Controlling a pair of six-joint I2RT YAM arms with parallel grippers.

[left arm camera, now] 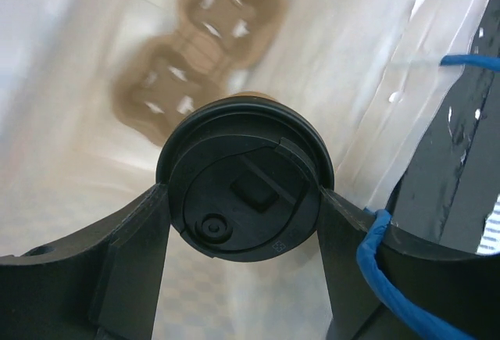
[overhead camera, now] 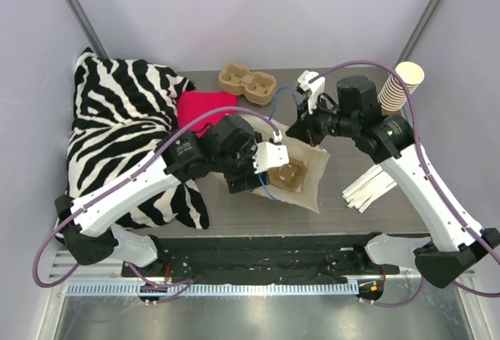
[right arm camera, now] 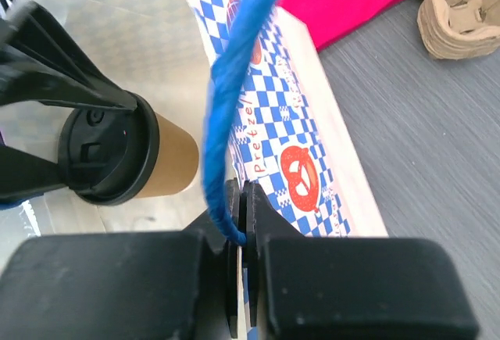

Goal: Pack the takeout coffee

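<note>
At the mouth of the bag (right arm camera: pixel 305 121), with a cup carrier (left arm camera: pixel 195 51) lying inside, the left gripper (left arm camera: pixel 244 207) clasped the coffee (right arm camera: pixel 137 151) by its lid, jaws fairly wide, and would best lower it straight into a pocket while the right gripper (right arm camera: pixel 244 199), pinched shut on the blue handle (right arm camera: pixel 234 82), held the bag open.

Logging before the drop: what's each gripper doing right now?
Left gripper: closed on the coffee.
Right gripper: closed, pinching the bag edge.
</note>
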